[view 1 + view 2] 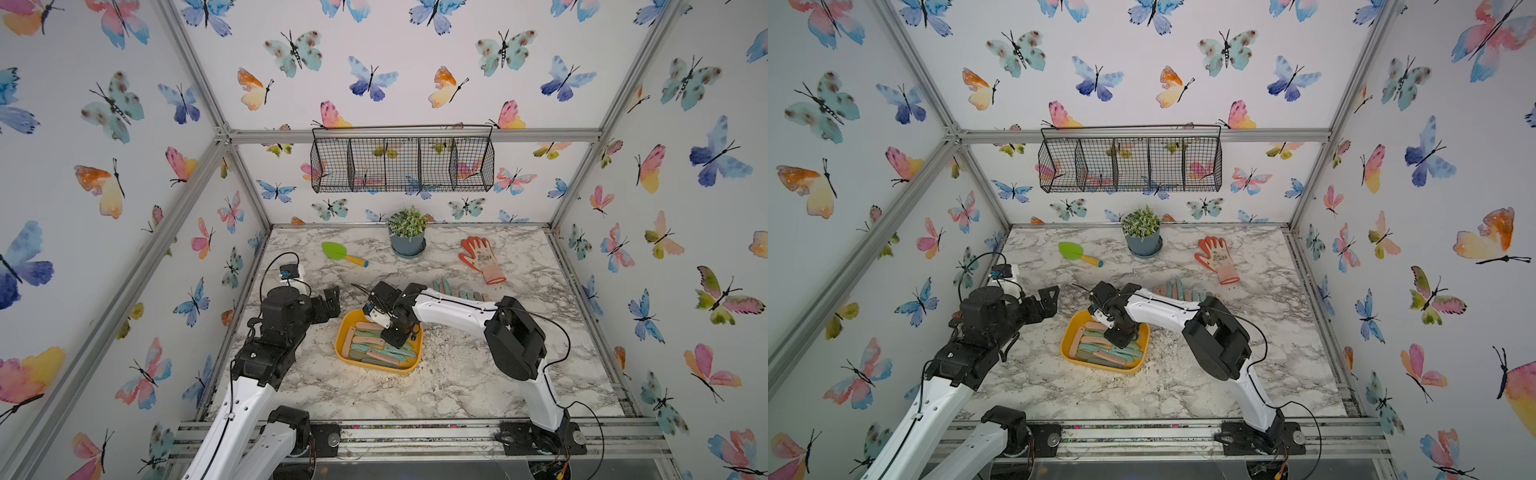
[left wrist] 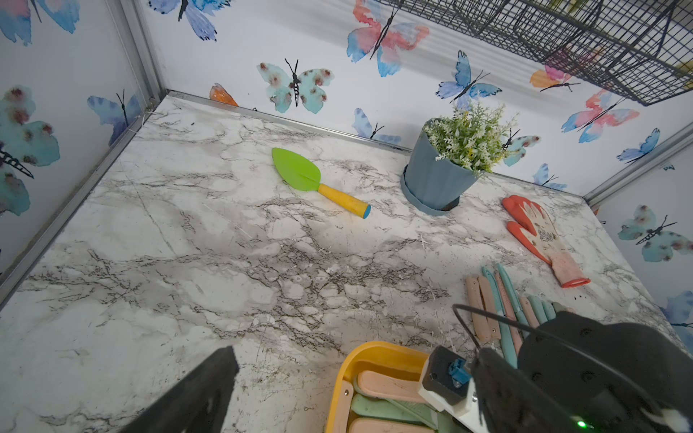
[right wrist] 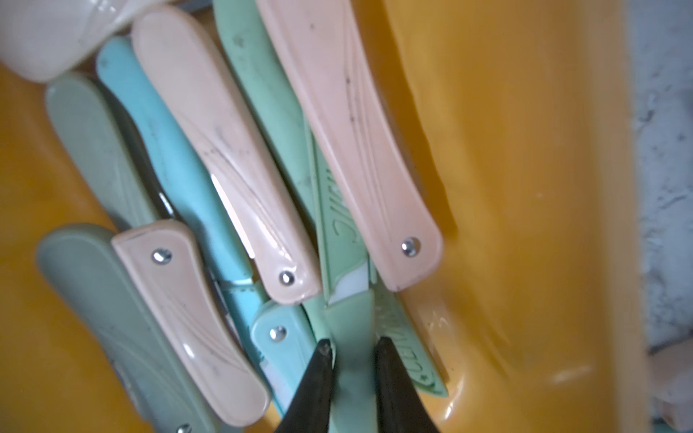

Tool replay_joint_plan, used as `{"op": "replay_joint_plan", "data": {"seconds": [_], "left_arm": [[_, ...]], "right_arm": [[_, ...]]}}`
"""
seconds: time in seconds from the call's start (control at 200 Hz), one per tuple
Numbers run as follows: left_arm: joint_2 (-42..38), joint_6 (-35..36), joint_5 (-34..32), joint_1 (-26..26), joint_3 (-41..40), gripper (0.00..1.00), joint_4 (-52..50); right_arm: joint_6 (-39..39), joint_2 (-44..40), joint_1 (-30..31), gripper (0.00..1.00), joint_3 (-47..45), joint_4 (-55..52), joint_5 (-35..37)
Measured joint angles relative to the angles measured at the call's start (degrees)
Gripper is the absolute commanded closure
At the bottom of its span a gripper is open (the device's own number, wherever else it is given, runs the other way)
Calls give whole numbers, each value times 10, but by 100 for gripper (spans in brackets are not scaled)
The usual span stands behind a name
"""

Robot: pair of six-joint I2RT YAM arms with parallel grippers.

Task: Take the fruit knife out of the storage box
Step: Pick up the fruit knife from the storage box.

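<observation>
Midway across the counter, a little toward its front edge, sits the storage box, a shallow yellow-orange tub packed with pastel knives in pink, mint, blue and grey-green, lying roughly side by side and partly overlapping. Right arm reaches in from the counter's right side and tips down into the box; right pincer is down among the knives, toward the box's right wall. The right wrist view shows it best: the pincer is narrowed on the fruit knife, a mint-green one, with black fingertips pressed on both sides of its handle. The knife lies flat in the pile inside the box, not lifted, its lettered sheath beside a pink knife that lies along the box's wall. Left pincer hangs above the counter near the box's back-left corner, apart from it, jaws apparently spread, nothing in them. Behind the right forearm a row of knives lies on the counter, side by side. Along the back edge: green trowel with yellow handle toward the left, potted plant at the middle, orange glove toward the right. Black wire basket hangs on the back wall above the plant.
</observation>
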Motion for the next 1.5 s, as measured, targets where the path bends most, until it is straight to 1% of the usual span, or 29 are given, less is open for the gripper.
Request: {"op": "replay_joint_plan", "data": {"seconds": [0.18, 0.711, 1.001, 1.106, 1.332, 1.497], "left_arm": [[0, 0, 0, 0, 0, 2, 0], [0, 0, 0, 0, 0, 2, 0], [-3, 0, 12, 0, 0, 2, -5], [-2, 0, 29, 0, 0, 2, -19], [20, 0, 108, 0, 0, 2, -50], [24, 0, 144, -8, 0, 2, -58]], "right_arm": [[-18, -27, 0, 78, -7, -11, -5], [-32, -32, 0, 80, -8, -37, -4], [-29, -81, 0, 80, -19, -31, -3], [-25, -96, 0, 81, -24, -27, 5], [-12, -101, -4, 81, -36, -9, 15], [-3, -101, -5, 81, -38, 0, 17]]}}
